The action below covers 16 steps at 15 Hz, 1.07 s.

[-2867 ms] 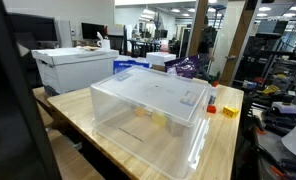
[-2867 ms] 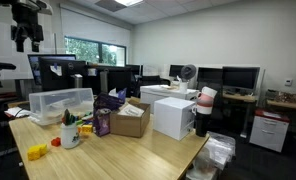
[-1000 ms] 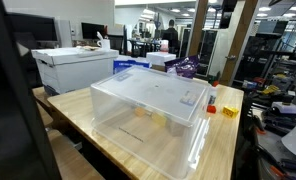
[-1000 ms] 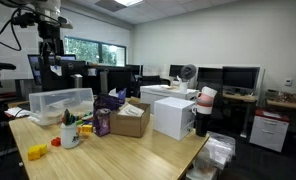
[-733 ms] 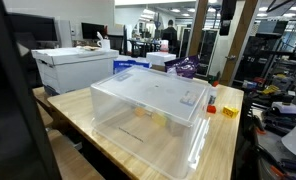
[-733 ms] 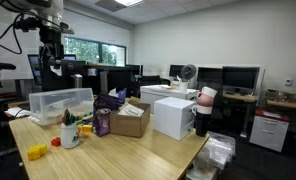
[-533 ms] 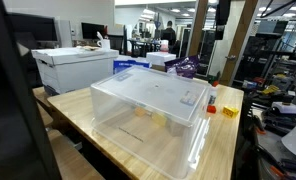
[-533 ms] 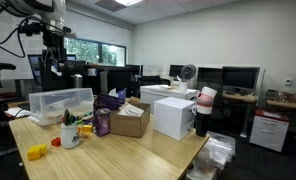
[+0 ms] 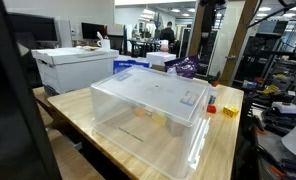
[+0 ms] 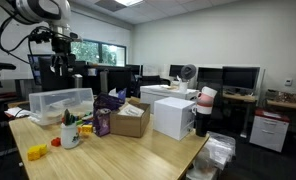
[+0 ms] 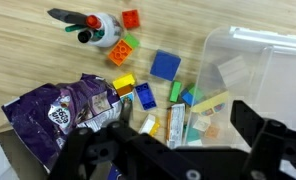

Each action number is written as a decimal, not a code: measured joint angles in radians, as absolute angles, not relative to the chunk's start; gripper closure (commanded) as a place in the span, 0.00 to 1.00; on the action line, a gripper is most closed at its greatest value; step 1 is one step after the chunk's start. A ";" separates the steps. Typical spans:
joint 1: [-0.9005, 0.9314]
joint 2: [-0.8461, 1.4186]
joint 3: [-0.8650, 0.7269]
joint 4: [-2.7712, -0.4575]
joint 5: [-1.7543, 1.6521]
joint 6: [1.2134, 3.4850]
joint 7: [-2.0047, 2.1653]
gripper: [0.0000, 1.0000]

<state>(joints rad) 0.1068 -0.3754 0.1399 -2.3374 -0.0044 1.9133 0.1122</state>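
Note:
My gripper (image 11: 186,118) hangs open high above the wooden table (image 11: 28,60), with nothing between its dark fingers (image 11: 250,122). Directly under it lie several loose toy bricks, among them a blue square one (image 11: 165,65) and a blue studded one (image 11: 146,96). A crumpled purple bag (image 11: 53,115) lies to their left, and the corner of a clear plastic bin (image 11: 258,70) is to their right. In both exterior views the gripper (image 10: 60,62) (image 9: 210,18) stays well above the bin (image 10: 60,103) (image 9: 153,105).
A white cup with markers (image 11: 105,28) (image 10: 70,133) stands near an orange brick (image 11: 131,18). A cardboard box (image 10: 128,118) and a white box (image 10: 175,115) sit further along the table. Yellow (image 9: 228,111) and red (image 9: 212,108) bricks lie by the bin's far end.
The arm has swung in from the side and come lower, bringing the gripper over the bricks between bag and bin. The jaws stayed open.

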 measured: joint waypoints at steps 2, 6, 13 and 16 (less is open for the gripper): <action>0.107 -0.366 0.131 -2.338 0.008 1.939 0.112 0.00; 0.113 -0.360 0.123 -2.333 0.057 1.975 0.108 0.00; 0.170 -0.332 0.127 -2.305 0.138 2.011 0.062 0.00; 0.192 -0.304 0.127 -2.296 0.182 2.030 0.018 0.00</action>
<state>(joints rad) 0.1917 -0.3042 0.1275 -2.2964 0.1818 2.0301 0.0175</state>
